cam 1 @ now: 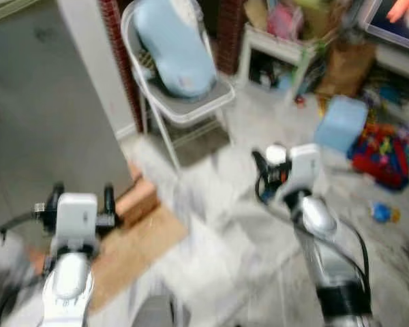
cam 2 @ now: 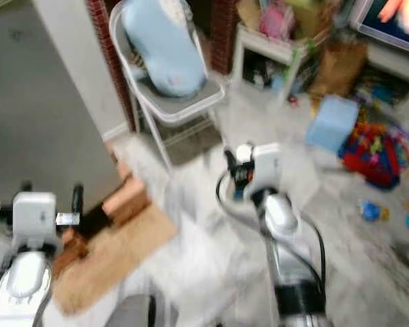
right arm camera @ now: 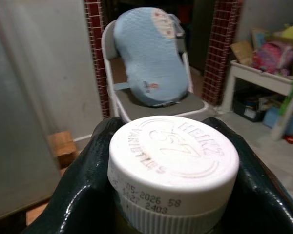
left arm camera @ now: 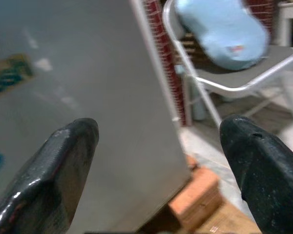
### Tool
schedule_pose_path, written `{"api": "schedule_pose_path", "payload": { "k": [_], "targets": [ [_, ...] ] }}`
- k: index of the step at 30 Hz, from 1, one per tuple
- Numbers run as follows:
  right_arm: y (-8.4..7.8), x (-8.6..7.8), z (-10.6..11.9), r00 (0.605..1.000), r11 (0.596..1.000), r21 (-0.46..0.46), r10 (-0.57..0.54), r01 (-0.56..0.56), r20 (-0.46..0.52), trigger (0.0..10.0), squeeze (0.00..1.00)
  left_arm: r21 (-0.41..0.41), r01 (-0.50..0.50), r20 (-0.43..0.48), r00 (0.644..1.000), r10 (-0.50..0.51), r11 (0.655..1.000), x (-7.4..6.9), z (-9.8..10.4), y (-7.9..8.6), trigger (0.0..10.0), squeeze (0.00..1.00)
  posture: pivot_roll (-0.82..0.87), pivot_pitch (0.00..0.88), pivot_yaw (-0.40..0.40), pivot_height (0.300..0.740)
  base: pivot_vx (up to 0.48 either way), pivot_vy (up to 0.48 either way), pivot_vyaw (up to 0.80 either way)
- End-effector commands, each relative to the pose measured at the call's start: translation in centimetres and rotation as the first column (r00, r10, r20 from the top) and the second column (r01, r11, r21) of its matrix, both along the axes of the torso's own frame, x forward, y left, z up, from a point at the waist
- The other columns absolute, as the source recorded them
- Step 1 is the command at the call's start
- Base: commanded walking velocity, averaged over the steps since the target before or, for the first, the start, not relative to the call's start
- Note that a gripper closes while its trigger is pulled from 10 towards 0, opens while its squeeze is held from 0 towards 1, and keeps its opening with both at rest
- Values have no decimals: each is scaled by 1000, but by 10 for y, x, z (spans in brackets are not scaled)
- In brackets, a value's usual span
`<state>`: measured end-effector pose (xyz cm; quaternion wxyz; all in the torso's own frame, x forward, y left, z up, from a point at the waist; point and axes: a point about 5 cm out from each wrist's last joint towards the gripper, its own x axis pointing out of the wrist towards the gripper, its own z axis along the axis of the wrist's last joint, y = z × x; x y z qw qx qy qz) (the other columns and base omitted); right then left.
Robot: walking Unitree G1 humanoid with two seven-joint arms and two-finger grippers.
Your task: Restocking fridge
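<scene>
Cluttered living space with a pale floor (cam 1: pixel 211 231), blurred in both eye views. Grey fridge door (left arm camera: pixel 63 73) dead ahead of the left gripper (left arm camera: pixel 158 161), jaws spread wide apart, nothing between them. Red brick pillar (left arm camera: pixel 161 53) just past the door's edge; orange-brown block (left arm camera: pixel 198 192) low on the floor beneath it. Right gripper (right arm camera: pixel 173 170) clamped on a bottle with a white ribbed cap (right arm camera: pixel 173 163), embossed "HEINZ", date code printed on the rim, black fingers (right arm camera: pixel 83 180) hugging both sides. Straight beyond those jaws, a white folding chair (right arm camera: pixel 161 105) carrying a pale blue cushion (right arm camera: pixel 149 53). Off to the right-hand side, a white shelf (right arm camera: pixel 263 78) and scattered toys (cam 1: pixel 382 153).
</scene>
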<state>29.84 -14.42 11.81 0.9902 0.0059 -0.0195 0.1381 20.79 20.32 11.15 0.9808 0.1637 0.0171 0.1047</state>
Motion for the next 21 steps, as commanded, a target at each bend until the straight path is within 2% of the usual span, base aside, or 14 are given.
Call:
{"api": "schedule_pose_path", "payload": {
  "k": [1,4,8,10,11,13,14,16,17,18,21],
  "targets": [
    [2,4,4,1000,999,-46,-14,15,24,10000,0,12,-14,-15,1000,15,1000,3,-2,6,10000,0,146,80,-67,740,0,480,0],
    [1,7,3,1000,1000,-17,-12,12,13,10000,0,-13,-47,-18,999,47,999,11,-3,12,10000,0,146,80,-84,740,0,480,0],
    [2,13,7,1000,999,-33,-2,2,15,10000,0,-1,-91,26,996,91,996,27,6,23,10000,0,135,82,-90,740,0,480,0],
    [2,14,8,1000,998,-55,-10,11,16,10000,0,-2,-102,29,994,102,995,28,7,25,10000,0,132,83,-89,740,0,480,0],
    [3,15,9,999,992,-120,-27,31,41,10000,0,-8,-111,35,993,111,994,31,7,27,10000,0,132,83,-89,740,0,480,0],
    [4,15,9,999,991,-134,-17,23,48,10000,0,-11,-119,34,992,120,993,32,7,29,10000,0,127,84,-87,740,0,480,0],
    [5,13,5,1000,996,-92,4,-3,3,10000,0,-16,-130,34,991,130,991,33,7,30,10000,0,124,86,-86,740,0,480,0],
    [4,12,3,1000,995,-104,-3,2,-13,10000,0,-9,-140,45,989,140,990,33,8,31,10000,0,121,89,-85,740,0,480,0],
    [4,12,4,1000,989,-149,4,-4,3,10000,0,8,-154,61,986,153,988,34,8,32,10000,0,121,88,-89,740,0,480,0],
    [4,12,4,1000,988,-155,13,-13,-1,10000,0,14,-159,66,985,157,987,35,8,33,10000,0,121,88,-89,740,0,480,0],
    [5,12,7,1000,992,-128,14,-13,7,10000,0,20,-179,81,981,176,984,38,8,36,10000,0,112,85,-89,740,0,480,0]
  ]
}}
